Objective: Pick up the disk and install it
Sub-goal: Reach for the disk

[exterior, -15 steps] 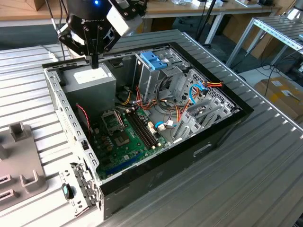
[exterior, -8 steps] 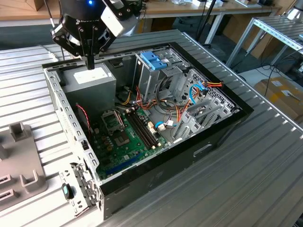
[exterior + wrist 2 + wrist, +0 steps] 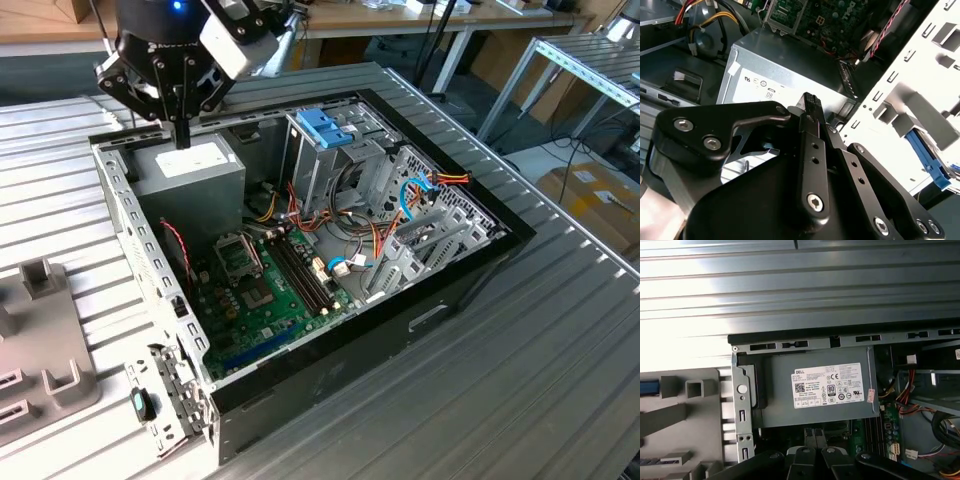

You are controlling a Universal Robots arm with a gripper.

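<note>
Slats of grey metal form the desk point(image 3: 530, 380), and an open computer case point(image 3: 450, 290) lies on its side across the middle of it. The hand point(image 3: 180, 130) hangs over the case's corner toward the exterior view's left, just above the grey power supply box point(image 3: 190, 170) with its white label. Its fingers are pressed together with nothing between them; both wrist views show this too, with the hand point(image 3: 810, 102) point(image 3: 815, 435) pointing down at the power supply box point(image 3: 785, 70) point(image 3: 815, 390).

The disk point(image 3: 649, 387) is outside the case, well apart from the hand. It sits in a grey holder point(image 3: 690, 415) on the desk beside the case wall. Only a strip of its blue rail shows in the first wrist view, and a blue piece of it point(image 3: 927, 152) in the second wrist view beyond the pale wall of the case. How it lies in the holder I cannot tell.

Inside the case a green circuit board point(image 3: 260, 290) covers the floor, and a tall metal cage point(image 3: 325, 150) stands near the middle.
</note>
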